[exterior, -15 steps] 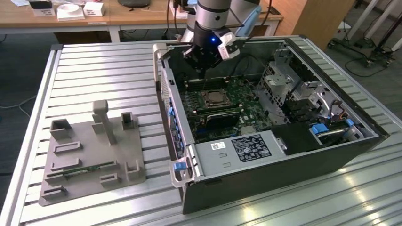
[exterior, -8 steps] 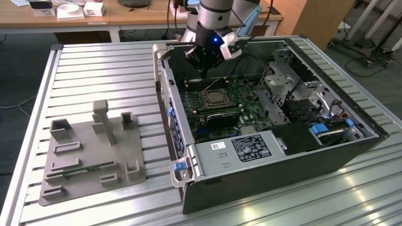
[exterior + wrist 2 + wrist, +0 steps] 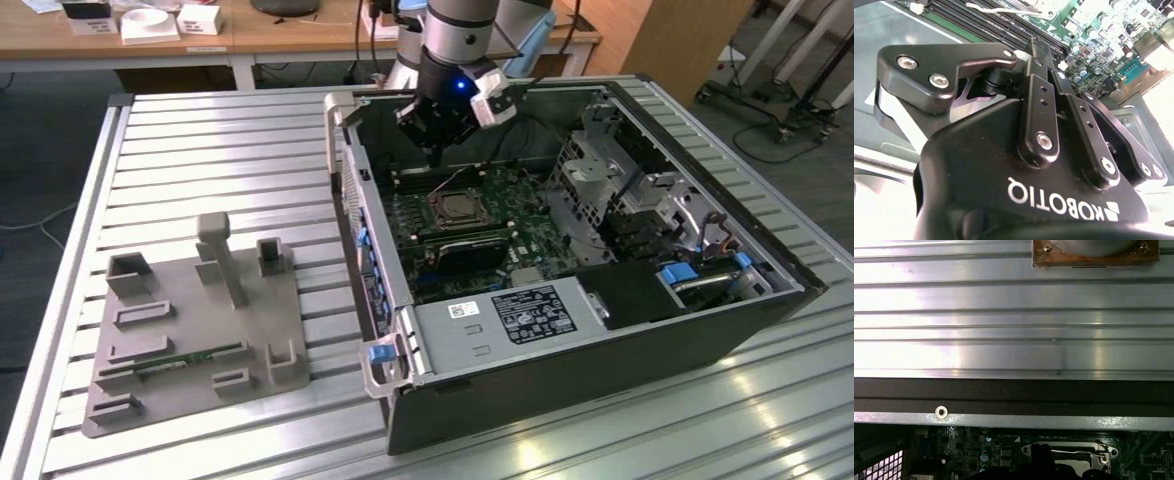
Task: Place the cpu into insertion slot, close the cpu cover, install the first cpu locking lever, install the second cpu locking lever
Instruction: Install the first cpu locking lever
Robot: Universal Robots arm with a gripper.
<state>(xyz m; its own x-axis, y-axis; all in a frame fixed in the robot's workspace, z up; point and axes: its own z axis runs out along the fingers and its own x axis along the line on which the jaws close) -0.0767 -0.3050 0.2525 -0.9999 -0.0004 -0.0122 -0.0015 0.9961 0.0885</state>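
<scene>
Table [image 3: 200, 130]: slatted aluminium, carries the computer case.
Computer case [image 3: 574, 390]: lies on its side, open on top, green board exposed inside.
Wooden desk [image 3: 267, 35]: beyond the case, well apart from it, with small white boxes on it.
Fixture tray [image 3: 187, 330]: grey, flat on the table beside the case, towards the exterior view's left.
Arm [image 3: 461, 30]: reaches down over the case's far end.
Labelled metal box [image 3: 521, 315]: inside the case, at its near end.
Drive cage [image 3: 601, 170]: inside the case, towards the exterior view's right.
Gripper [image 3: 435, 152]: inside the case, near its far wall. Fingers pressed together into one narrow tip, nothing seen between them. In the second wrist view its own black body stands before the board.
Insertion slot [image 3: 430, 208]: mid-board in the case, just this side of the gripper tip.
Cpu cover [image 3: 483, 214]: appears to lie flat on the slot.
Cpu [image 3: 461, 208]: seated in the slot, tan top showing.
</scene>
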